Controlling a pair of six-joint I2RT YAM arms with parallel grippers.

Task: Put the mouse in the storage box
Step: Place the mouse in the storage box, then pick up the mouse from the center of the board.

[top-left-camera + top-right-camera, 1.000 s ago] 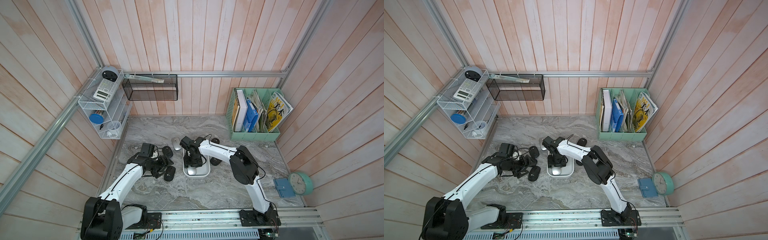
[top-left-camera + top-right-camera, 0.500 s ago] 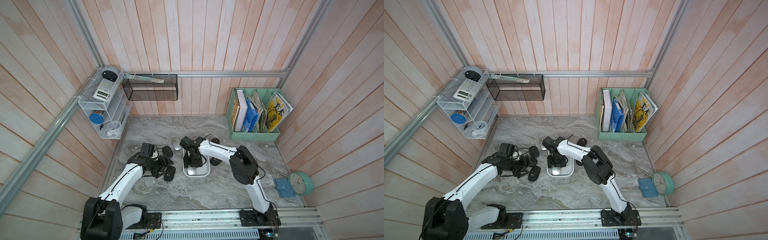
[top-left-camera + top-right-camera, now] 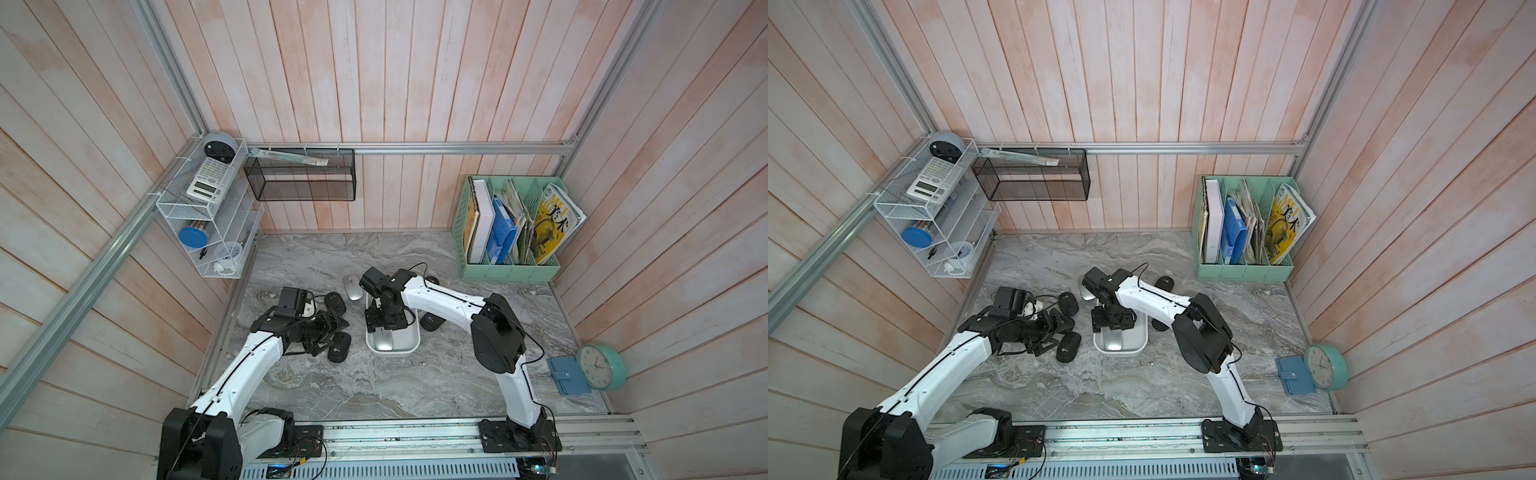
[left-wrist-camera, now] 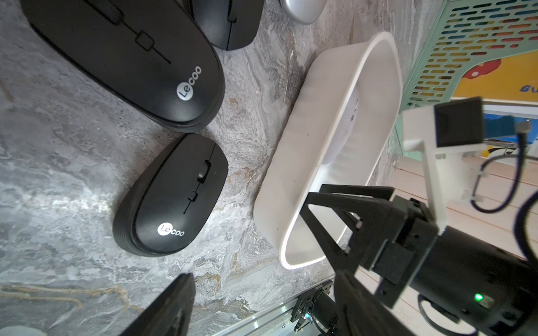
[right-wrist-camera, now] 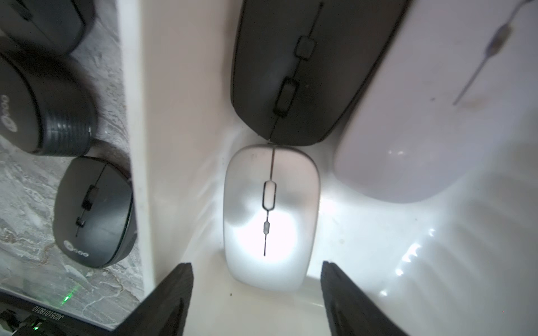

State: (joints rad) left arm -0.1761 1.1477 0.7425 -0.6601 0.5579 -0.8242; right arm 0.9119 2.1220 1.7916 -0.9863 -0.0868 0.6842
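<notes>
The right gripper (image 5: 256, 266) has just let go: its jaws now stand apart, clear of the silver mouse (image 3: 383, 341), which lies in the lower end of the box (image 3: 392, 353), mid-frame in both top views. That mouse looks delivered. The right arm (image 3: 440, 297) reaches down into the box; the left gripper (image 3: 322, 338), parted and empty, hovers beside black mice (image 3: 338, 349).

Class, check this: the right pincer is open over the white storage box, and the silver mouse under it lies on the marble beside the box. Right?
No: the silver mouse lies inside the storage box, as the right wrist view shows. The right pincer is open over it.
</notes>
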